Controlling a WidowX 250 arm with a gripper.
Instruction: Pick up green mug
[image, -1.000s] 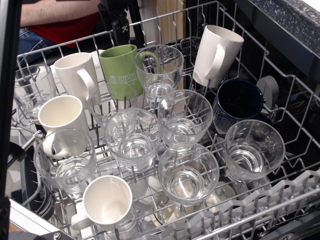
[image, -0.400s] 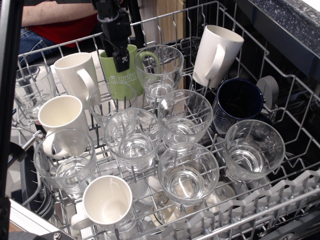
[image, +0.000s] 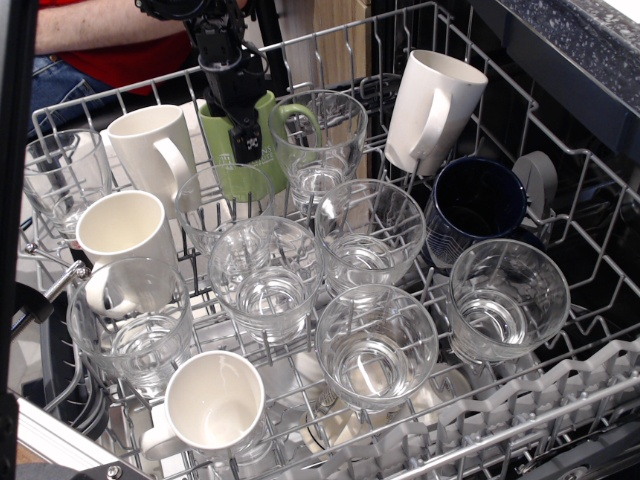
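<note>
Lower than a moment ago, the gripper (image: 247, 140) now reaches down over the green mug (image: 262, 150), one black finger (image: 248, 140) lying across the mug's front and covering the white lettering. Whether the pincer has clenched on the mug or hangs released cannot be told from this view. That mug stands at the back of the dishwasher rack (image: 560, 270), between a white mug (image: 150, 150) and a clear glass (image: 322, 140), its handle turned toward the glass. Farther right sits a dark blue mug (image: 475, 205)
</note>
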